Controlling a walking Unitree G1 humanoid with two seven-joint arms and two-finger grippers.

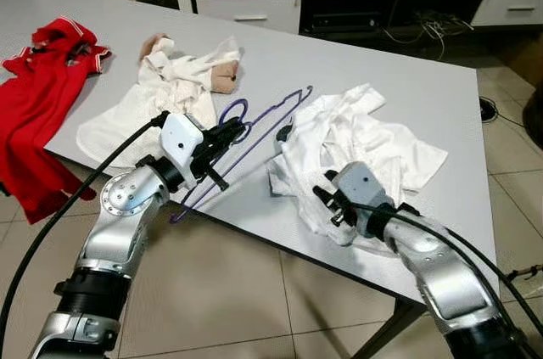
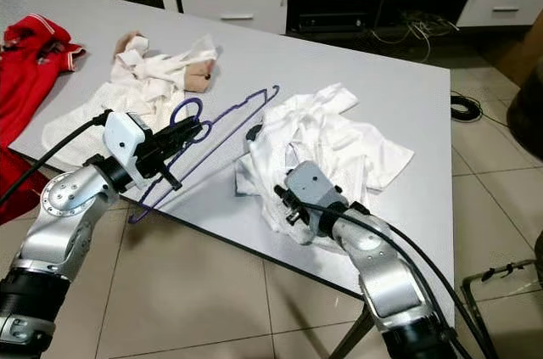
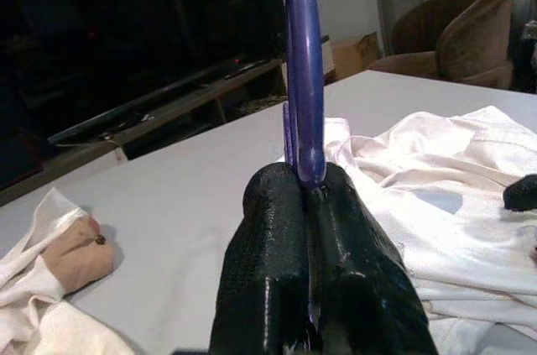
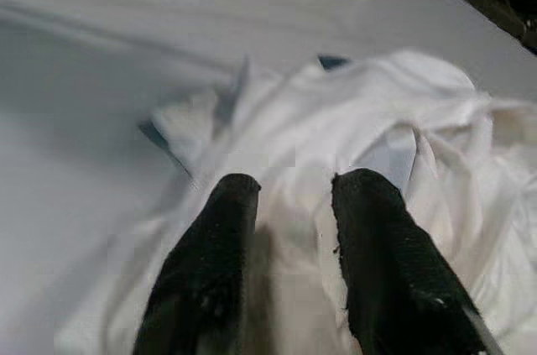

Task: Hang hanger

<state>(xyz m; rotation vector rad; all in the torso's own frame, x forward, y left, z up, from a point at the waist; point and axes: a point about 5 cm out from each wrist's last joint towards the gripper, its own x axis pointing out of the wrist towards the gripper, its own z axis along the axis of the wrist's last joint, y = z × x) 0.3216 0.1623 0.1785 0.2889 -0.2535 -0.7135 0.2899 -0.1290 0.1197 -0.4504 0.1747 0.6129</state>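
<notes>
a thin purple wire hanger (image 1: 254, 134), its curled hook near the middle of the grey table (image 1: 407, 87), slants across the smooth matte tabletop, its lower end jutting past the near edge at about 7 o'clock. the left gripper (image 1: 231, 132) has its two black, rough-textured fingers (image 3: 277, 271) pinched tight on the hanger's hook end, the glossy purple wire rising from between the pads in the left wrist view; the silver left arm bends up from the lower left, forearm pointing toward 2 o'clock. at about 3 o'clock from the hanger lies a crumpled white shirt (image 1: 356, 147), soft and creased, with folds piled toward the near edge. the right gripper (image 1: 333, 199) hovers just above this shirt's near side, its black fingers (image 4: 210, 271) set apart with white cloth visible beneath them. the right arm reaches in from the lower right, toward 10 o'clock. at 10 o'clock from the hanger sits another rumpled white garment (image 1: 165, 92) with tan patches, and farther left a red shirt (image 1: 42, 79) with white-striped trim drapes over the table's edge. pale floor tiles (image 1: 254, 300) lie below.
</notes>
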